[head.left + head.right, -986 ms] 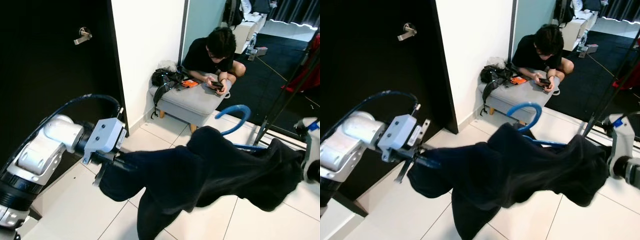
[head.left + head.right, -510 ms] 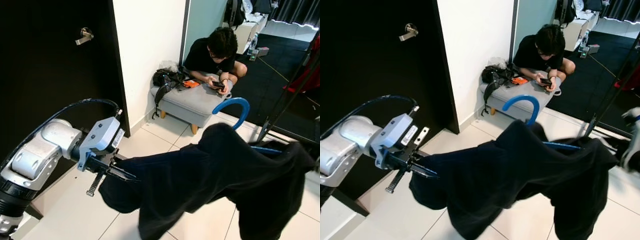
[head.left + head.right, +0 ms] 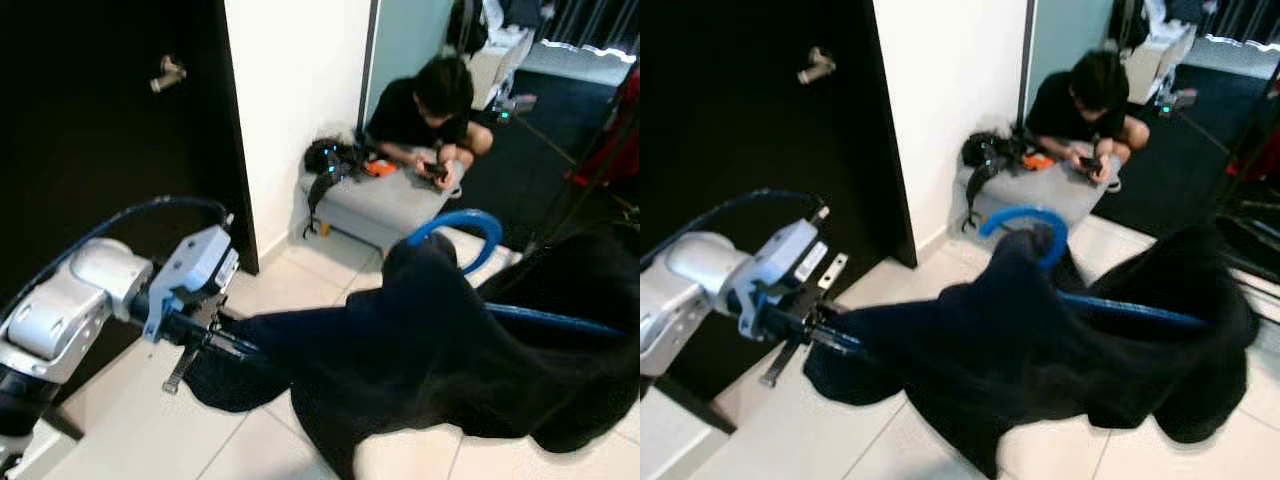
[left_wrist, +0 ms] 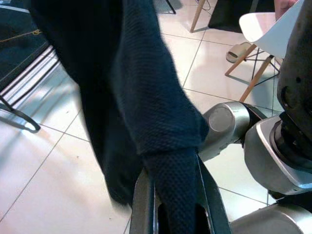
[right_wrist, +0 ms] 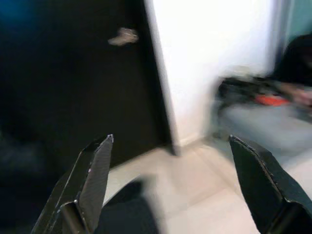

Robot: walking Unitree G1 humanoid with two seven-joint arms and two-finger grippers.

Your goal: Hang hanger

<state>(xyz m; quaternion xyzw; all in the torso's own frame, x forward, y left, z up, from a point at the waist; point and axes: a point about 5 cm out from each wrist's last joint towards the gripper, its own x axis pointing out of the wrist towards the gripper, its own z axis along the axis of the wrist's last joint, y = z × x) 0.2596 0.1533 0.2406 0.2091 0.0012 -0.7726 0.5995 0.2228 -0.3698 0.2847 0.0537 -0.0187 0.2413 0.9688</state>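
One blue hanger [image 3: 470,235] with dark garment [image 3: 430,350], carried mid-air over floor tiles [image 3: 120,440]; left gripper [image 4: 175,204] clamps garment end, right gripper [image 5: 170,185] spread wide, empty. Dressing step; next the garment's other side goes over the hanger's bare arm.

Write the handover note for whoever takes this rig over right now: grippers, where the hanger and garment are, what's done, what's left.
Left gripper: shut on the dark garment, holding one end up over the tiled floor.
Right gripper: fingers wide apart, nothing between them, facing the black door.
Blue hanger: partly inside the garment, hook sticking up, bar showing on the robot's right.
Done: garment is partly on the hanger, lifted.
Left: hanger is not hooked onto anything yet. A person sits by the grey stool ahead.
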